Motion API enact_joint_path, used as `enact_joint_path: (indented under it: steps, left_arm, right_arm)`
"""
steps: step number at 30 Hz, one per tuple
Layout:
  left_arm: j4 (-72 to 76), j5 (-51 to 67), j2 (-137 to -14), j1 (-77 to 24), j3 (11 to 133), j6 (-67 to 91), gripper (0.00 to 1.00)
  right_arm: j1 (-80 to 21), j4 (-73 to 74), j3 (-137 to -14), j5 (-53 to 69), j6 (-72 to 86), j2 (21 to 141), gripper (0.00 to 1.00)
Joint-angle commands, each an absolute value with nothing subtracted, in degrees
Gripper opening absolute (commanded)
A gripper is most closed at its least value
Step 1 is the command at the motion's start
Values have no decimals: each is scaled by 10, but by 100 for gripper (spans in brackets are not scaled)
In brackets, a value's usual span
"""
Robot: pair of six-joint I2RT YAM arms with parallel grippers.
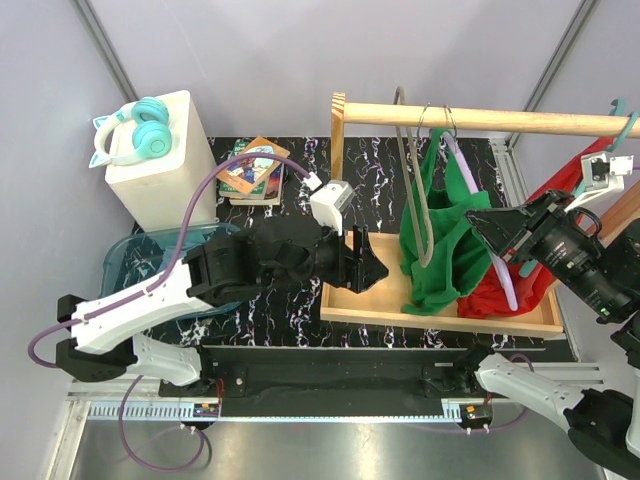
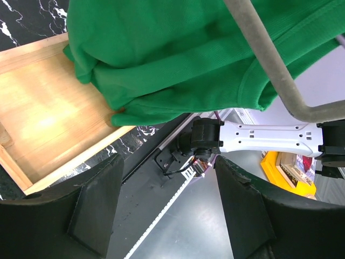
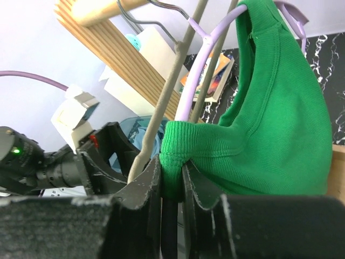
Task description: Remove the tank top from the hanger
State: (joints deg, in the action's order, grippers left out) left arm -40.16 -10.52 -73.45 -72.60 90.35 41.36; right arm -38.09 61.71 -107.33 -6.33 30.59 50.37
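Under the wooden rail (image 1: pixel 500 120), the tank top (image 1: pixel 440 240) hangs on a lilac hanger (image 3: pixel 187 89), its edge pinched by the right gripper (image 3: pixel 172 175), while the left gripper (image 1: pixel 375 262) stands spread beside it.

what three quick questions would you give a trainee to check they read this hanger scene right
1. True or false: the left gripper is shut on the tank top.
2. What does the right gripper pinch? A the tank top's edge; B the red garment; C the wooden tray.
3. What sits on top of the white box?

Key: 1 false, its jaws stand open and hold nothing. 2 A. 3 the teal headphones.
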Motion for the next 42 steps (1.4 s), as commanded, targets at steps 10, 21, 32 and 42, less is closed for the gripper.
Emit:
enact_joint_path:
  steps: [10,21,32,42]
  left_arm:
    - [-369,-71,-766,-715,950,388,69]
    - [-304,-69,-722,-697,868,410,66]
    - [-63,-7,-621,-622,628,531,75]
    - [33,55,-723,-624,645,505,79]
  right_arm:
    - [-382,503,-1078,-35,343,436,0]
    - [-382,543,-951,-1,407,308,0]
    - [-382,581,-774,29,537,197,0]
    - [-382,587,-732,22,598,192,0]
